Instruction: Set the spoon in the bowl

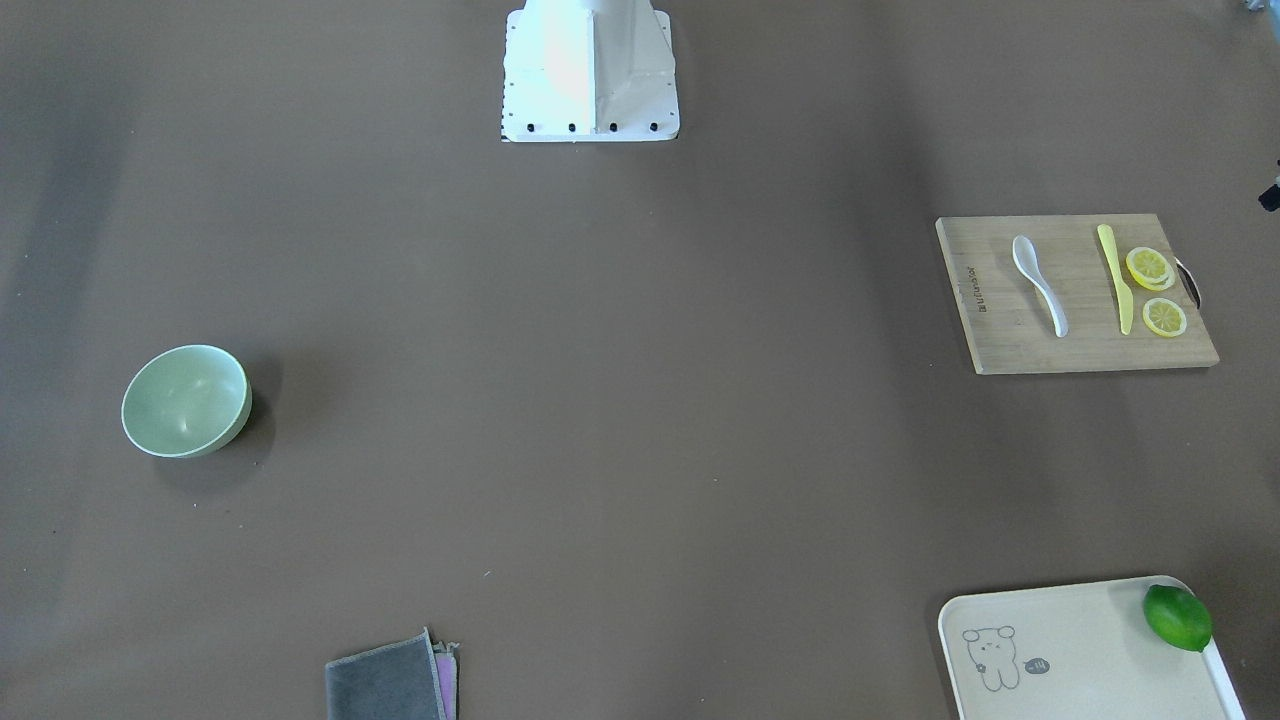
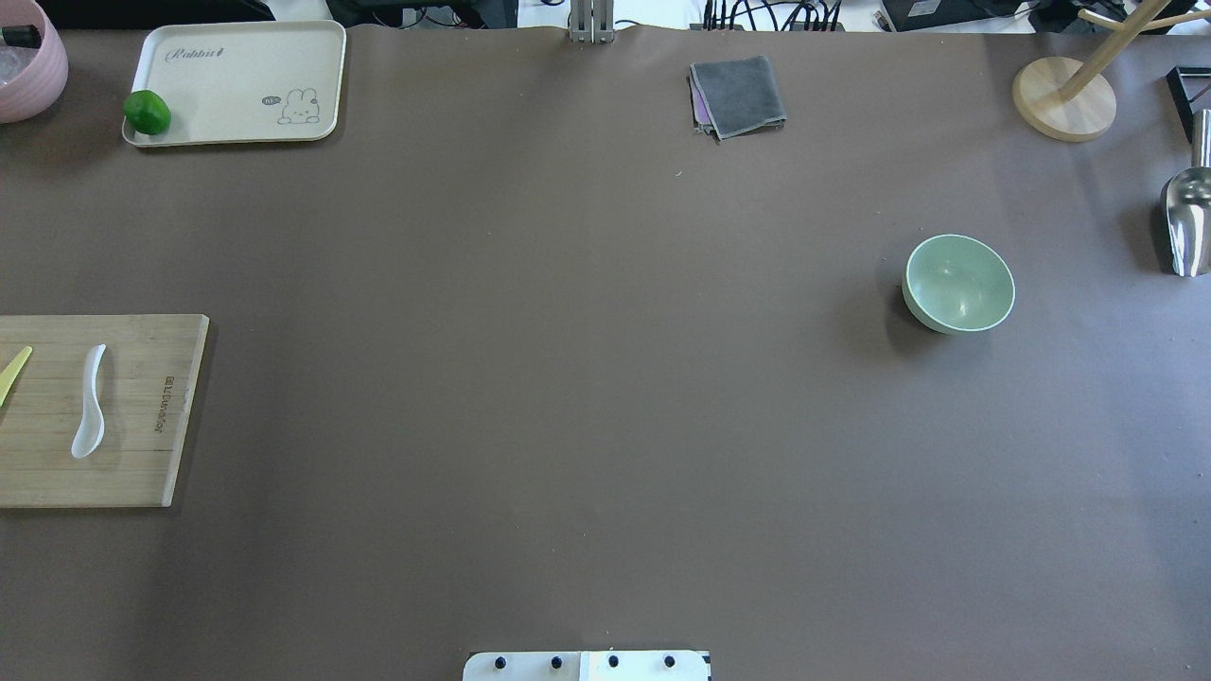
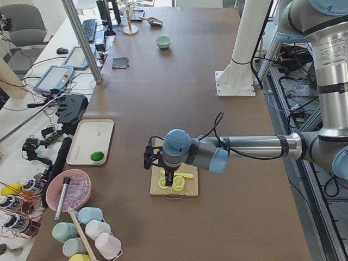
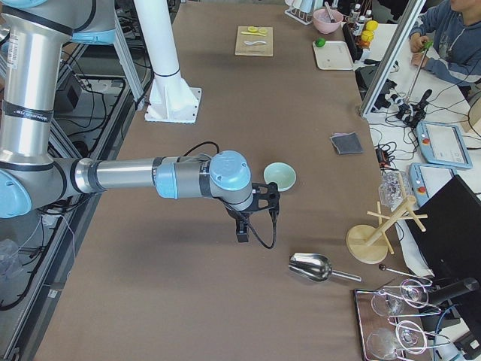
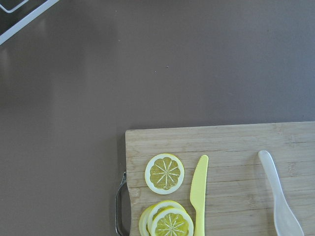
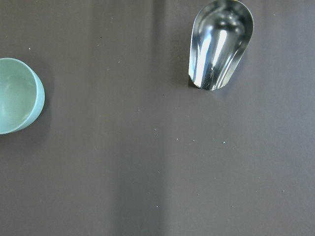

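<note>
The white spoon (image 1: 1040,285) lies on a wooden cutting board (image 1: 1000,340), scoop toward the robot; it also shows in the overhead view (image 2: 90,402) and the left wrist view (image 5: 280,201). The mint-green bowl (image 1: 185,400) stands empty and upright on the other side of the table (image 2: 958,284), and at the left edge of the right wrist view (image 6: 17,96). My left gripper (image 3: 169,180) hangs over the board's lemon end. My right gripper (image 4: 242,229) hangs over bare table beside the bowl (image 4: 279,176). I cannot tell whether either is open or shut.
A pale yellow knife (image 1: 1115,278) and lemon slices (image 1: 1155,290) share the board. A cream tray (image 2: 236,57) holds a lime (image 2: 147,112). A grey cloth (image 2: 738,95), a metal scoop (image 2: 1187,222), a wooden rack (image 2: 1064,95) and a pink bowl (image 2: 28,71) stand around the edges.
</note>
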